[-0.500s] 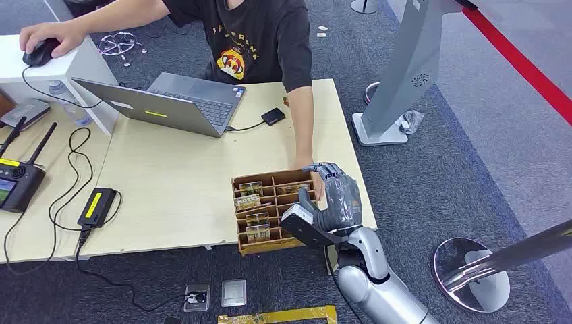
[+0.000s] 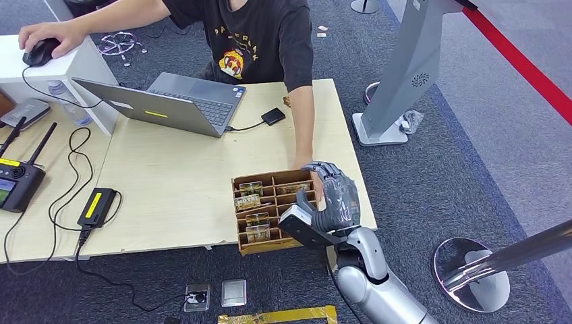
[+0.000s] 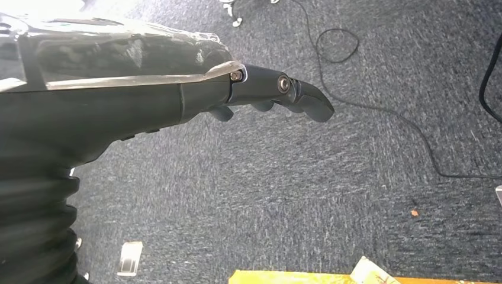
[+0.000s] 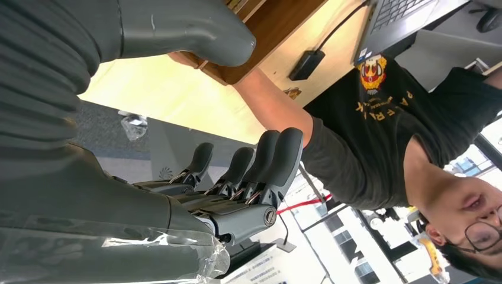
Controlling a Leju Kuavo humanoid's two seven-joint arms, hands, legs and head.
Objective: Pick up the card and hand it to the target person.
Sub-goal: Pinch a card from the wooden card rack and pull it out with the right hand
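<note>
Cards (image 2: pixel 257 218) sit upright in the slots of a wooden box (image 2: pixel 237 219) at the bench's (image 2: pixel 175 189) near edge, about one to a compartment, some compartments empty. Right hand (image 2: pixel 328 202) hovers at the box's right side w/ fingers (image 4: pixel 278 157) spread and thumb apart — it holds nothing. A person's arm (image 2: pixel 305 125) reaches down to that same corner of the box. Left hand (image 3: pixel 269 94) hangs over the carpet, fingers loosely extended, nothing in it.

Cards look thin, light and prob. stiff but bendable, smooth-faced so likely slippery. Best hold, I'd judge, is a pinch on a card's exposed top edge — thumb one face, finger the other — then lift straight up so it clears the dividers. Squeezing hard could bend it.
</note>
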